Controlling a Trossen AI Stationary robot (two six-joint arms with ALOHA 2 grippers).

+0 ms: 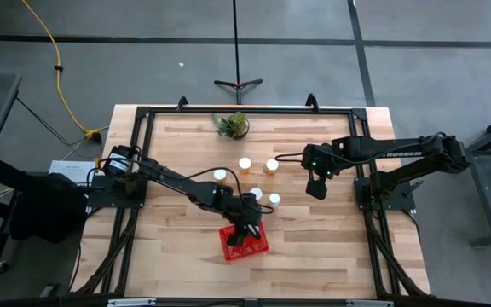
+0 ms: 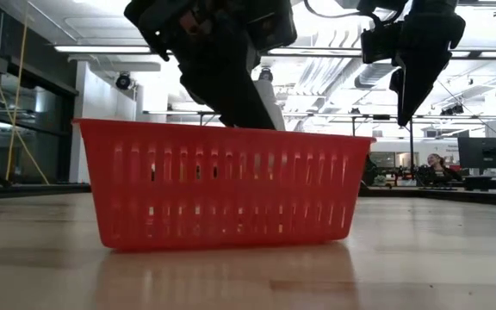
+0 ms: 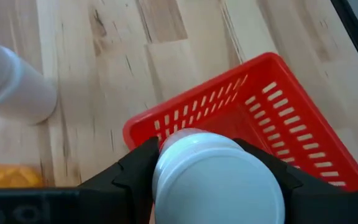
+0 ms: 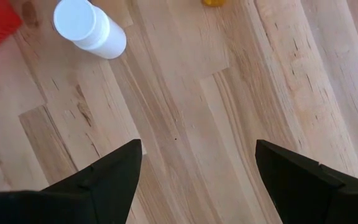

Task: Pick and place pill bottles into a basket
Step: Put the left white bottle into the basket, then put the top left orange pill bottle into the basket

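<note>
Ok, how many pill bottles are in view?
6. Five bottles stand on the table: two toward the plant, one left of them, two by the basket. The sixth is in the left gripper over the basket. The arm may hide others.

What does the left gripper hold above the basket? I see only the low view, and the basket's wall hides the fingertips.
Observer: The left gripper has a pill bottle between its fingers, over the red basket.
Operator: How many bottles stand outside it?
Observer: Five bottles, between the basket and the plant.
Operator: And the right gripper?
Observer: The right gripper is open and empty, above bare table, right of those bottles.
</note>
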